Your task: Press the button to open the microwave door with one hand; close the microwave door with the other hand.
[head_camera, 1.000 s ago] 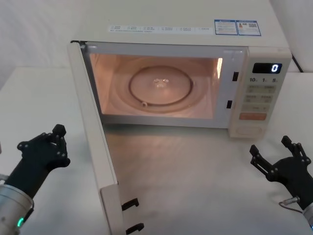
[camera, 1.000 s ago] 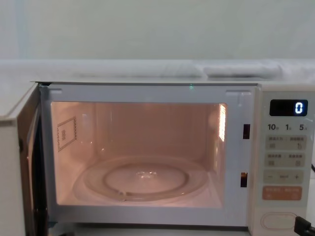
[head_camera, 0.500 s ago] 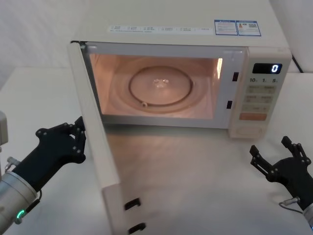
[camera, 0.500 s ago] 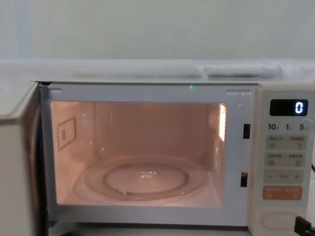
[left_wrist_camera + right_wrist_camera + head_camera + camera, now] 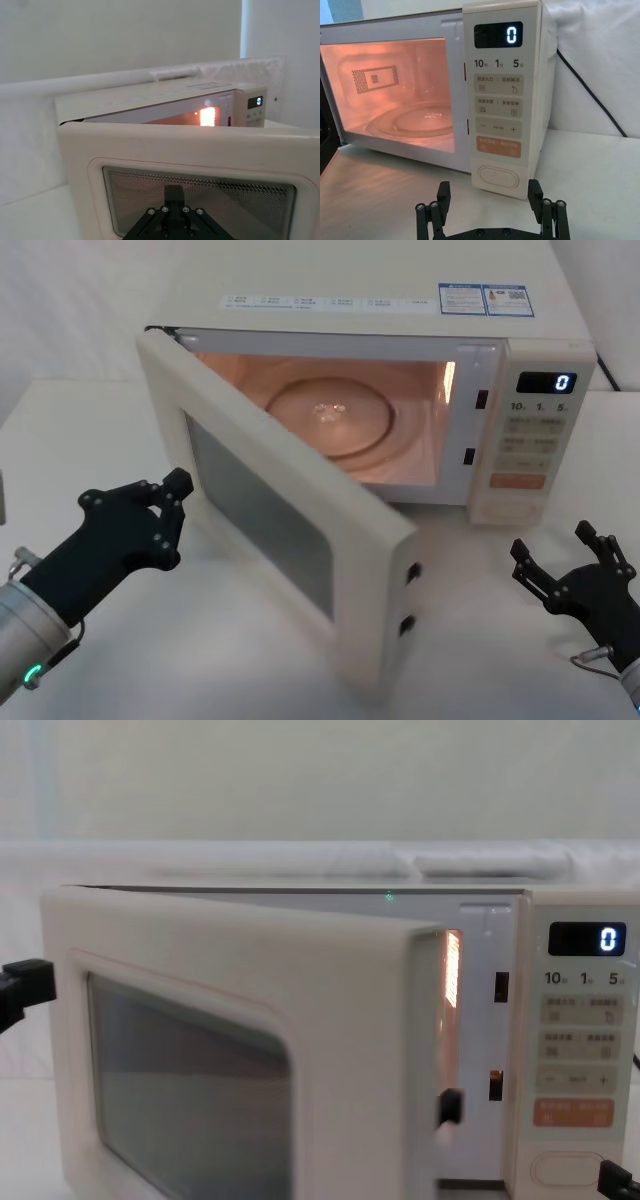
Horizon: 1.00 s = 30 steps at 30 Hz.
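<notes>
Cream microwave door, glossy plastic with dark mesh-backed window, stands about half open. Left gripper, black and angular, sits at its outer face; finger state cannot be told. Right gripper, fingers spread, rests before the smooth pill-shaped button

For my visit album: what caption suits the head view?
Left gripper pushes the microwave door half shut; right gripper waits open nearby.

Left gripper forward, right gripper spread.
</notes>
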{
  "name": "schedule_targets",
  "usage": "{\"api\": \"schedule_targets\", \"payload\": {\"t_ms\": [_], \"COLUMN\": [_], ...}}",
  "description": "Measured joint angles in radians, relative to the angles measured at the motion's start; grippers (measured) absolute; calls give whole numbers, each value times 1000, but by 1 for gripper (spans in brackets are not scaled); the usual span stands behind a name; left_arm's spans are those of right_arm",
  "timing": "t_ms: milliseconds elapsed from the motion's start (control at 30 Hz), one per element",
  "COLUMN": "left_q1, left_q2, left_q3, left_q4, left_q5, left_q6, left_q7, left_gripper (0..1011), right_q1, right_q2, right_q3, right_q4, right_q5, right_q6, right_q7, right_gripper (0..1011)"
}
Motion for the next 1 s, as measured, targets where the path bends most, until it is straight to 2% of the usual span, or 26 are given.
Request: {"api": "schedule_targets", "payload": {"t_ms": [200, 433, 600, 800, 1000], "left_q1": [-53, -124, -188, -249, -288], "left_q2": [31, 46, 39, 31, 22], "left_q3": [48, 107, 156, 204, 235], "left_q4": [9, 32, 69, 111, 132], "left_q5": [-1, -1, -4, -5, -5], "left_q6": [22, 60, 95, 113, 122], "left_q7": [-8, -10, 7, 24, 41], "left_gripper": [0, 0, 0, 0, 0], "right_q1": [0, 0, 0, 0, 0], "right_q2": [0, 0, 0, 0, 0], "right_q3": [0, 0, 0, 0, 0], "right_q4": [0, 0, 0, 0, 0], "right_q5": [0, 0, 0, 0, 0], "right_q6": [0, 0, 0, 0, 0], "right_q7": [0, 0, 0, 0, 0], "right_gripper": [1002, 1002, 1002, 1002, 1002]}}
